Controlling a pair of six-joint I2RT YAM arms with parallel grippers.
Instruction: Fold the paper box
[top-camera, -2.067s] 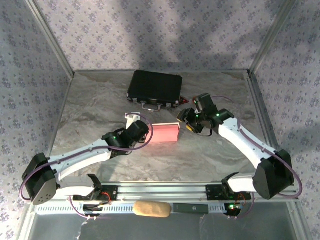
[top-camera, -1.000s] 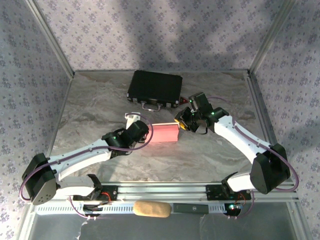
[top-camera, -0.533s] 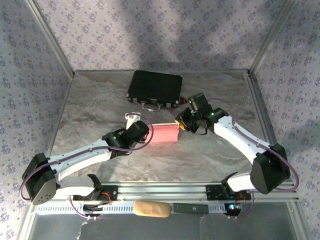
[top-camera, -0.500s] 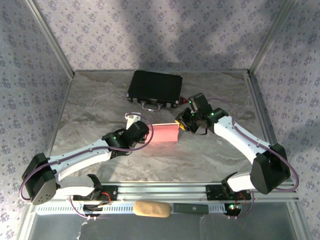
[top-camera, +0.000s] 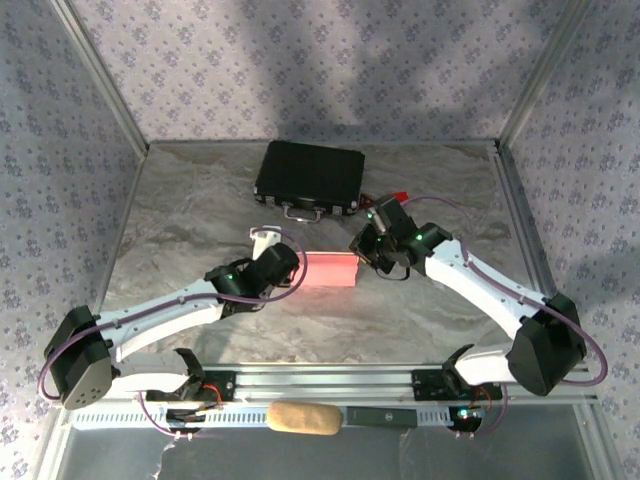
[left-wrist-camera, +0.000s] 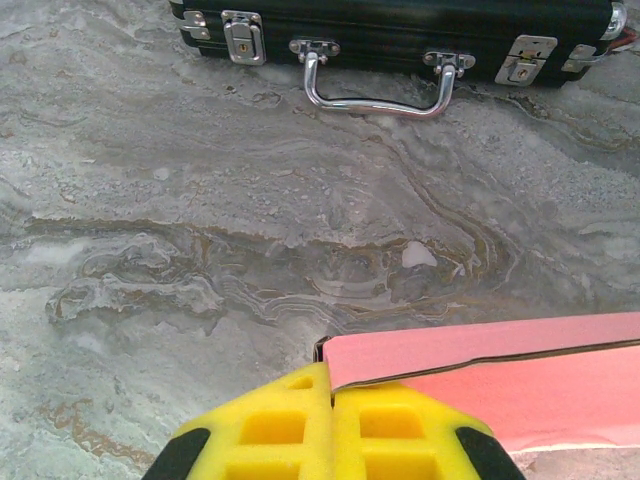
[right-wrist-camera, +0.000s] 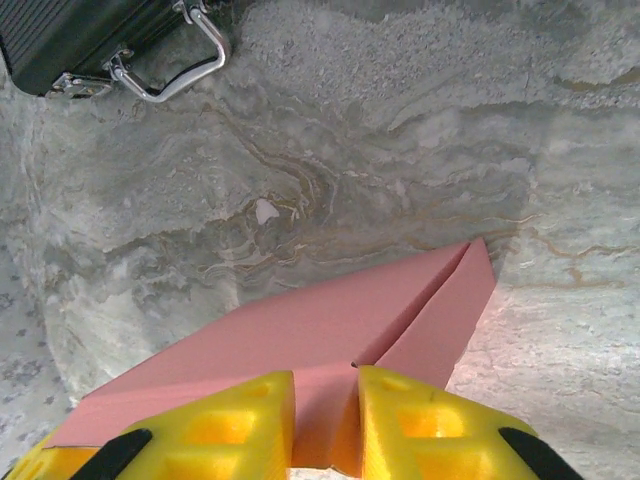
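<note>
A robot test cell in a lab: aluminium frame posts (top-camera: 100, 75) and floral-patterned wall panels (top-camera: 320, 60) enclose a marble-look table (top-camera: 190, 210) around the black case (top-camera: 308, 176). In front of the case, two robot arms (top-camera: 170, 310) are bolted to a metal rail (top-camera: 330, 381).

We can read no text, label, brand, number or sign on anything in these views.
</note>
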